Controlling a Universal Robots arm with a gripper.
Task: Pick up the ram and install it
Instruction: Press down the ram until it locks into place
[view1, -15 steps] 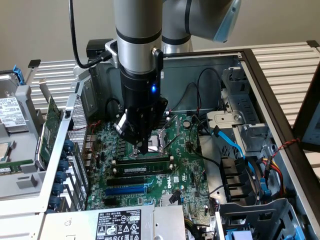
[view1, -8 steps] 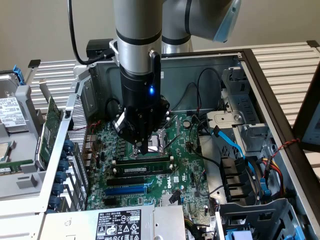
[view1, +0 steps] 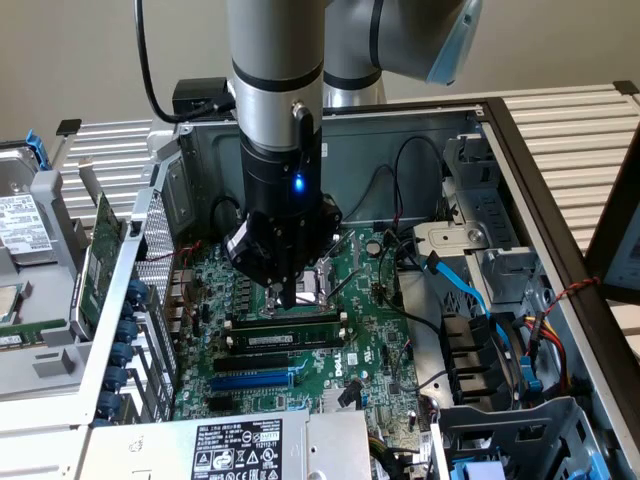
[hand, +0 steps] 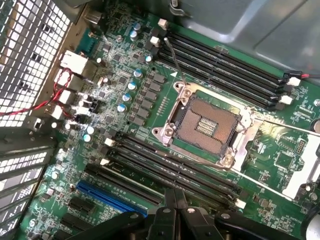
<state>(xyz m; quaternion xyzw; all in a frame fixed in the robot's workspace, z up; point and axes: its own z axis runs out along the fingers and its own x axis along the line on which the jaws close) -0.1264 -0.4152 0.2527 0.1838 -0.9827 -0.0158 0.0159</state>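
Note:
My gripper (view1: 288, 298) hangs straight down inside the open computer case, fingers shut together with nothing between them. Its tips sit on or just above the top edge of the ram (view1: 285, 322), a long narrow green stick with black chips. The ram stands on edge in a motherboard slot just in front of the CPU socket (view1: 318, 278). A parallel strip with a small white label (view1: 280, 340) lies right in front of it. In the wrist view the gripper (hand: 175, 199) is shut over the bank of long black slots (hand: 170, 167), where I cannot tell the ram from the slots.
The empty CPU socket (hand: 205, 122) lies between two slot banks. A blue expansion slot (view1: 250, 380) is nearer the front. Black and blue cables (view1: 470, 290) and drive bays crowd the exterior view's right. A wider green card (view1: 100, 250) and a hard drive (view1: 20, 230) lie outside the case.

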